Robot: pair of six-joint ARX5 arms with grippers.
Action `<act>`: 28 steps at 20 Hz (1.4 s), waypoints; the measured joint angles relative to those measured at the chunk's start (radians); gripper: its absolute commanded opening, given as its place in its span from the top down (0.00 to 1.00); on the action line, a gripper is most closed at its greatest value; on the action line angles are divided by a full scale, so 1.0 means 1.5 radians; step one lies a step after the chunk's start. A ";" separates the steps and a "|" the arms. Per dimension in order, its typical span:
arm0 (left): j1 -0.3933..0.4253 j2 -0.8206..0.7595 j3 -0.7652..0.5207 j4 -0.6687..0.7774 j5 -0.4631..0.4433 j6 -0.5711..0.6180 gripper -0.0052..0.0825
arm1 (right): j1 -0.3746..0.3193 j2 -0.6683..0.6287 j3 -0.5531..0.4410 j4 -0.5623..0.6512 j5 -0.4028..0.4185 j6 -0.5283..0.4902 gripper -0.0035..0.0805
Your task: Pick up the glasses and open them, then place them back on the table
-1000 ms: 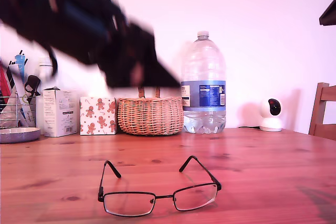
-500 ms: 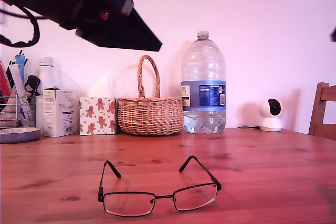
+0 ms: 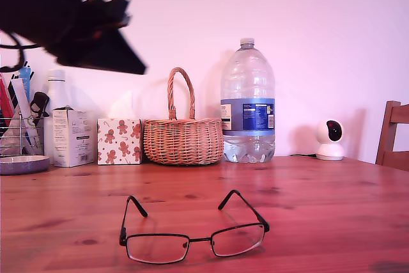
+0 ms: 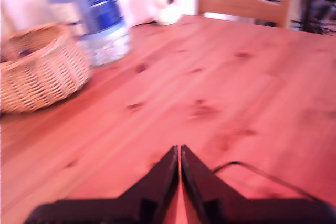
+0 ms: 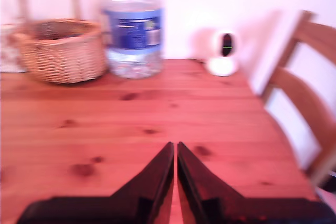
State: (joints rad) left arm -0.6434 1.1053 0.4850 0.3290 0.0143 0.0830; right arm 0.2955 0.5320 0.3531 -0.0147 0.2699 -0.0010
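Glasses: thin black metal-framed glasses (image 3: 193,233), temples unfolded, lie low centre in the exterior view on the reddish-brown wooden table (image 3: 319,202).
Behind: wicker basket (image 3: 183,135), clear water bottle (image 3: 247,103), close together.
My first gripper (image 4: 179,157): fingers pressed together, empty.
My second gripper (image 5: 175,153): fingers closed, empty.

knotty wood table (image 3: 319,202), thin metal glasses (image 3: 192,234), woven wicker basket (image 3: 183,140)

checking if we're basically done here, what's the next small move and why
Probably just keep both arms lifted clear. The glasses lie on the table with both temple arms spread open, nothing touching them. My first gripper and my second gripper are shut and empty, above bare wood.
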 measured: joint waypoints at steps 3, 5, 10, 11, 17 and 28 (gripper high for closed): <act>0.075 -0.007 0.000 -0.002 0.040 -0.001 0.96 | -0.034 -0.003 0.000 0.000 0.000 -0.003 0.97; 0.130 -0.018 0.000 -0.018 0.068 -0.005 0.96 | -0.055 -0.014 -0.001 0.001 -0.001 -0.006 0.97; 0.253 -0.070 0.000 -0.037 0.130 -0.007 0.96 | -0.084 -0.031 -0.006 0.021 -0.013 -0.013 0.97; 0.280 -0.087 0.000 -0.037 0.142 -0.007 0.96 | -0.084 -0.033 -0.013 0.033 -0.020 -0.016 0.97; 0.406 -0.138 -0.001 -0.019 0.223 -0.019 0.96 | -0.091 -0.041 -0.096 0.147 -0.071 -0.076 0.97; 0.439 -0.244 -0.108 0.038 0.249 -0.070 0.96 | -0.231 -0.100 -0.129 0.158 -0.190 0.000 0.97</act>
State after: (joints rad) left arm 0.0158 0.7387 0.3233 0.3859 0.3882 -0.0219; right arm -0.0509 0.3817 0.1589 0.2222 -0.0158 -0.0006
